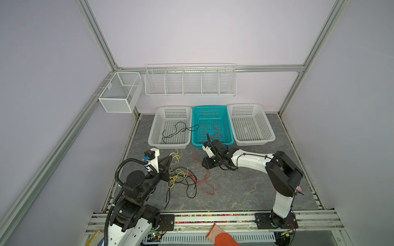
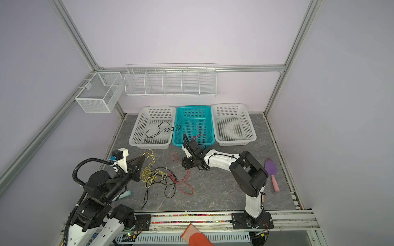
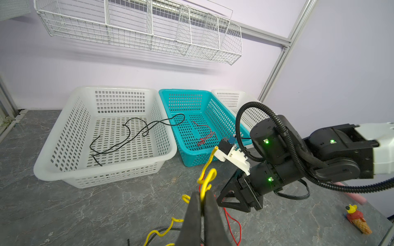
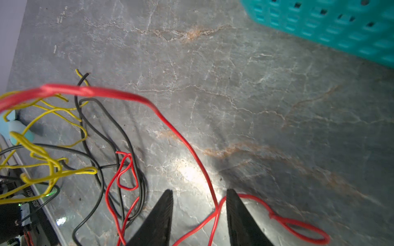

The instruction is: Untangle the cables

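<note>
Plastic, wire and marbled stone
The surface (image 1: 245, 191) looks like grey veined stone with a soft sheen; the cables (image 4: 85, 91) wear smooth, glossy plastic sheaths; the white basket (image 3: 117, 172) and teal basket (image 4: 341, 27) are moulded perforated plastic; the wall rack (image 3: 152, 21) is white coated wire; the fingers (image 4: 157, 223) of the right tool (image 4: 198, 190) are matt black, finely ribbed
</note>
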Controlling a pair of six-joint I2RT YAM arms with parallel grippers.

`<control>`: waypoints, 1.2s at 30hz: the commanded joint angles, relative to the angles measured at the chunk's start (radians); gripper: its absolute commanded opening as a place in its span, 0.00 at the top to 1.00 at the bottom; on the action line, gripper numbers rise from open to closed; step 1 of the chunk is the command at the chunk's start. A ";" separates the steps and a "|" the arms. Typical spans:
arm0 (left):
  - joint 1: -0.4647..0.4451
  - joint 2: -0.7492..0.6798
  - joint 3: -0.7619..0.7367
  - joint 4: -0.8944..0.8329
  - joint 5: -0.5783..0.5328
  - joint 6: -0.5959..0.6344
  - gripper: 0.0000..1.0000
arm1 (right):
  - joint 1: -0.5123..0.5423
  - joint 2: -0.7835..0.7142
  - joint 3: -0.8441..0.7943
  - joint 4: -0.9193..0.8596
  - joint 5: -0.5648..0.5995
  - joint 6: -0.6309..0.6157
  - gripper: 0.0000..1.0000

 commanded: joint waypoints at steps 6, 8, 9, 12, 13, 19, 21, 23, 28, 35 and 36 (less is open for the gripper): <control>-0.002 -0.010 -0.009 0.021 0.003 0.008 1.00 | 0.010 0.047 0.021 0.039 -0.006 -0.015 0.62; -0.002 -0.011 -0.010 0.021 0.004 0.008 1.00 | 0.010 0.055 0.024 0.043 -0.013 -0.016 0.64; -0.003 -0.010 -0.009 0.021 0.004 0.010 1.00 | 0.011 0.059 0.024 0.046 -0.018 -0.014 0.65; -0.002 -0.010 -0.010 0.021 0.007 0.011 1.00 | 0.013 0.069 0.024 0.055 -0.024 -0.011 0.72; -0.003 -0.010 -0.010 0.021 0.009 0.011 1.00 | 0.015 0.069 0.023 0.057 -0.024 -0.011 0.76; -0.004 -0.007 -0.012 0.022 0.013 0.012 1.00 | 0.015 0.035 0.005 0.053 -0.004 -0.024 0.91; -0.003 -0.006 -0.012 0.022 0.016 0.013 1.00 | 0.015 0.024 0.000 0.049 -0.005 -0.029 0.93; -0.003 -0.003 -0.012 0.024 0.018 0.012 1.00 | 0.015 0.013 -0.011 0.059 -0.010 -0.033 0.93; -0.003 -0.001 -0.011 0.023 0.023 0.013 1.00 | 0.016 0.018 -0.015 0.067 -0.028 -0.025 0.83; -0.003 0.003 -0.010 0.024 0.026 0.014 1.00 | 0.024 0.052 0.006 0.074 -0.031 -0.010 0.74; -0.003 0.002 -0.012 0.024 0.026 0.014 1.00 | 0.024 0.054 0.006 0.074 -0.025 -0.010 0.77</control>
